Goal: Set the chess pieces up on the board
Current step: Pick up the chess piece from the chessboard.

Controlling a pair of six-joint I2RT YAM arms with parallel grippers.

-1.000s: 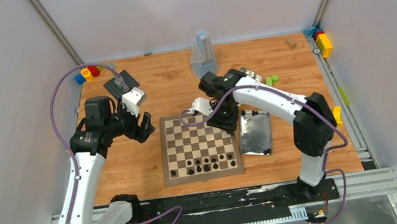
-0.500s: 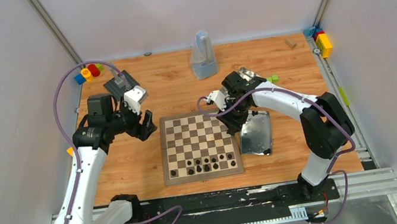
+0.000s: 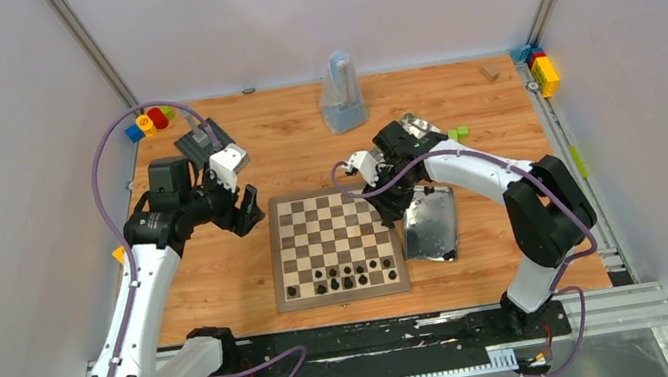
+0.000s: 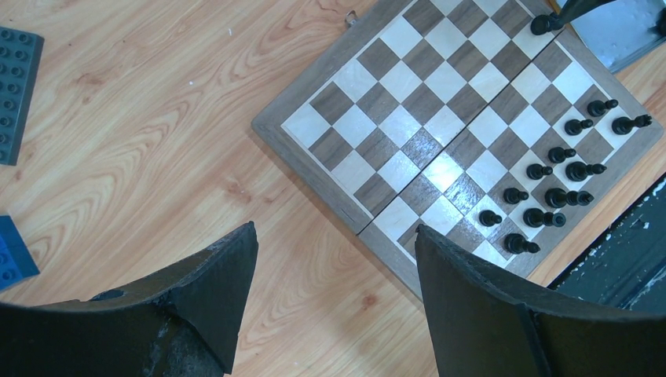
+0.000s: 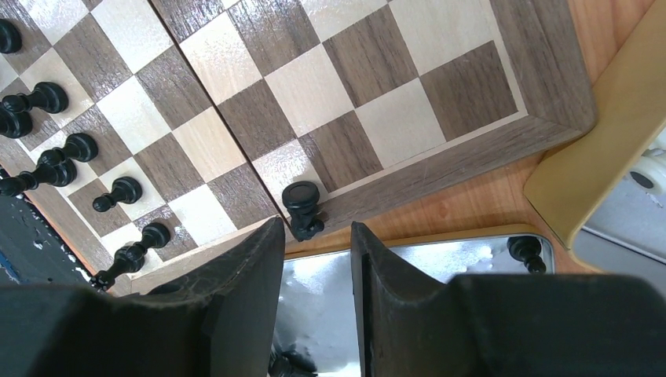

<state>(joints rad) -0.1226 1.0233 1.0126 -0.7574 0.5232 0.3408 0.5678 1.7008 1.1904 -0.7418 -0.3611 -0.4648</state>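
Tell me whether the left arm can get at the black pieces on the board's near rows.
Probably yes. The left end effector hovers open beside the board's left edge, with only bare squares between it and the black pieces. The right arm is over the opposite edge, out of the way.

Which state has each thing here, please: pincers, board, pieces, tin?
left pincer: open, empty
right pincer: tips beside a black piece, grip unclear
board: unfolded, flat
black piece: on its side at the board's edge
other black pieces: upright on near rows
tin: open, black pieces inside
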